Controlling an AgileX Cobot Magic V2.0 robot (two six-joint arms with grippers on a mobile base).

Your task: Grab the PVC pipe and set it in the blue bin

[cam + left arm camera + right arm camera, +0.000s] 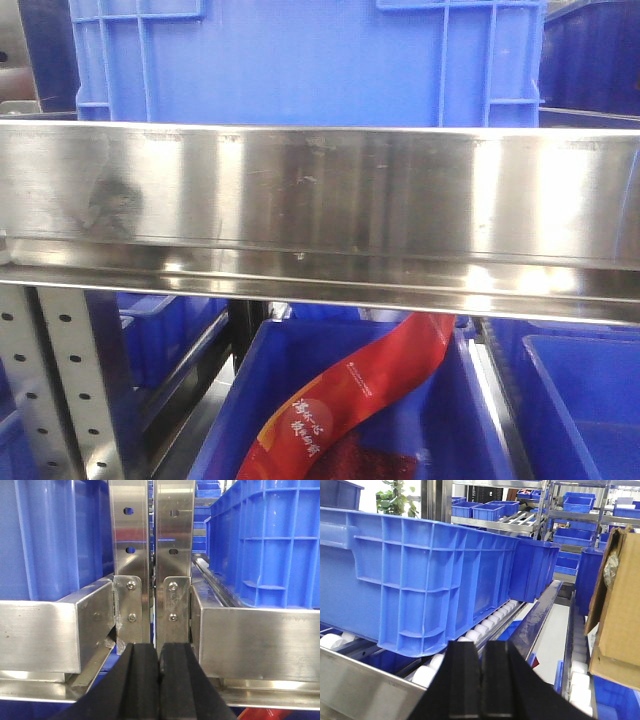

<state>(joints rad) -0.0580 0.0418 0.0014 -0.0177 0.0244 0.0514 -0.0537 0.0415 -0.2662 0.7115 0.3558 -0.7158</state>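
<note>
No PVC pipe shows in any view. A blue bin stands on the steel shelf above the front rail, and another blue bin sits on the level below with a red printed strip lying in it. My left gripper is shut with nothing between its black fingers, facing the steel shelf uprights. My right gripper is shut and empty too, held in front of a large blue bin resting on white rollers.
A wide steel rail fills the front view. Blue bins flank the uprights on both sides. A cardboard box stands at the right of the roller lane. More racks with blue bins stand behind.
</note>
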